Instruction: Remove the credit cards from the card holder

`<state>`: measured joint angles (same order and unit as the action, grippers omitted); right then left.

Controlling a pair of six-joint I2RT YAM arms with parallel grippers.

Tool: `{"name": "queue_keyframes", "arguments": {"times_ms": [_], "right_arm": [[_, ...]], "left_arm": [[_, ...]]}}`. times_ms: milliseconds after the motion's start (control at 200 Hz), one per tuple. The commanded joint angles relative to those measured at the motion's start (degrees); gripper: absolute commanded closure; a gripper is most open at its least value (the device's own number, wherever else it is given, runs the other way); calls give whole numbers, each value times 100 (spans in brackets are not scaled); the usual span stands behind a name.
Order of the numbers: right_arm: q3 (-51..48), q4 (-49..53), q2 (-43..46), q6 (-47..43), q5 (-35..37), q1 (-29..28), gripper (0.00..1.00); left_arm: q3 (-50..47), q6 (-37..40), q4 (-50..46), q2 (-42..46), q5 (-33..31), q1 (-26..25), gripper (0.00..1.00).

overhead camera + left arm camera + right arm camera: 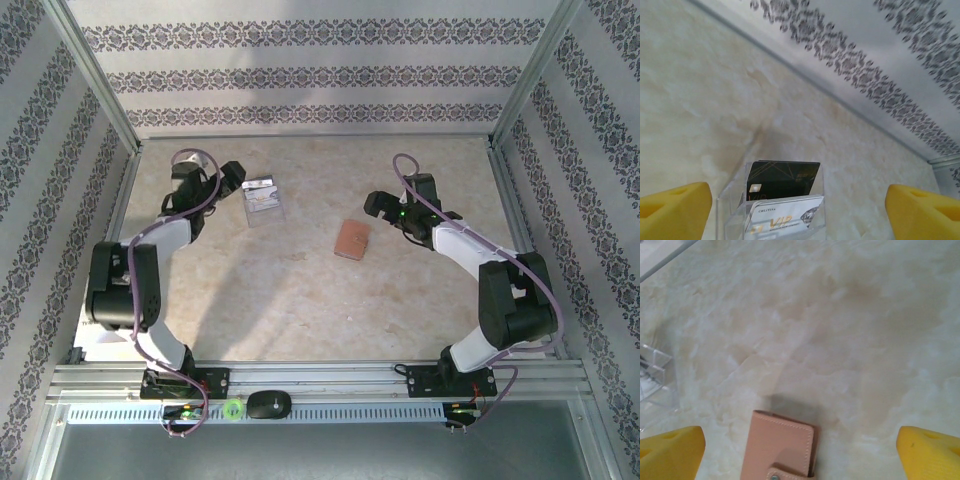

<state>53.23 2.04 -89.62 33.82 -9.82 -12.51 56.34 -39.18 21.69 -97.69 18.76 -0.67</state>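
The card holder (352, 239), a tan-brown leather wallet, lies folded shut on the table with its snap strap fastened. Any credit cards inside it are hidden. My right gripper (380, 206) hovers open just right of it. In the right wrist view the card holder (782, 442) sits low between the yellow fingers (670, 450), untouched. My left gripper (238, 180) is open at the left side of a clear plastic case (262, 198). In the left wrist view this case (735, 200) stands between the wide-apart fingertips (675, 212), holding a black card (782, 177) and a white VIP card (785, 215).
Patterned walls and an aluminium frame (310, 132) enclose the marble-look table (300, 300). The clear case also shows at the left edge of the right wrist view (652, 372). A black mouse (268, 404) rests on the front rail.
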Motion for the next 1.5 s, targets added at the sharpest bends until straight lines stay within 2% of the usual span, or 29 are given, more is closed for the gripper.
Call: {"name": "queue_keyframes", "arguments": {"times_ms": [0, 105, 295, 615, 1004, 1494], "right_arm": [[179, 132, 3, -200, -280, -11, 2], [183, 208, 76, -233, -261, -14, 2], [159, 325, 284, -250, -173, 68, 2], [145, 359, 603, -211, -169, 240, 2], [56, 350, 710, -140, -173, 376, 2], [-143, 363, 590, 132, -222, 331, 2]], "left_arm": [[465, 84, -346, -402, 286, -48, 10], [941, 35, -467, -865, 424, -56, 11], [1404, 112, -898, -1414, 213, -61, 11], [1617, 72, -525, -2002, 603, -152, 15], [1231, -282, 193, -1983, 825, -466, 17], [852, -796, 876, -1821, 809, -1239, 19]]}}
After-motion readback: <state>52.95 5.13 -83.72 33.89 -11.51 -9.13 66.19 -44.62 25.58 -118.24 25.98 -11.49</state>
